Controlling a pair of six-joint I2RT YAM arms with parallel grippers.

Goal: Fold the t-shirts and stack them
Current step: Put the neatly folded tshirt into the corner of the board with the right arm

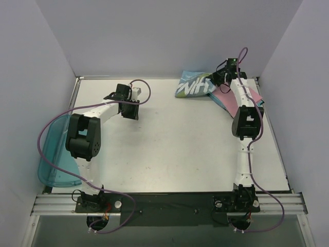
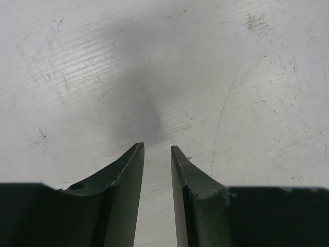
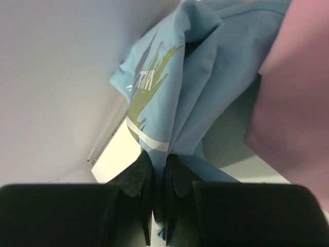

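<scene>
A light blue t-shirt (image 1: 193, 86) with white lettering lies bunched at the far right of the table, against the back wall. My right gripper (image 1: 218, 78) is shut on its cloth; in the right wrist view the blue cloth (image 3: 205, 77) with yellow-green print hangs from between the fingers (image 3: 160, 167). A pink folded t-shirt (image 1: 230, 99) lies beside it, under the right arm, and shows at the right of the wrist view (image 3: 298, 103). A teal edge (image 1: 261, 103) shows under the pink one. My left gripper (image 1: 127, 110) is open and empty over bare table (image 2: 157, 149).
A translucent teal plastic bin (image 1: 54, 154) hangs over the left edge of the table beside the left arm. Grey walls close in the table at the back and both sides. A metal rail (image 1: 169, 198) runs along the near edge.
</scene>
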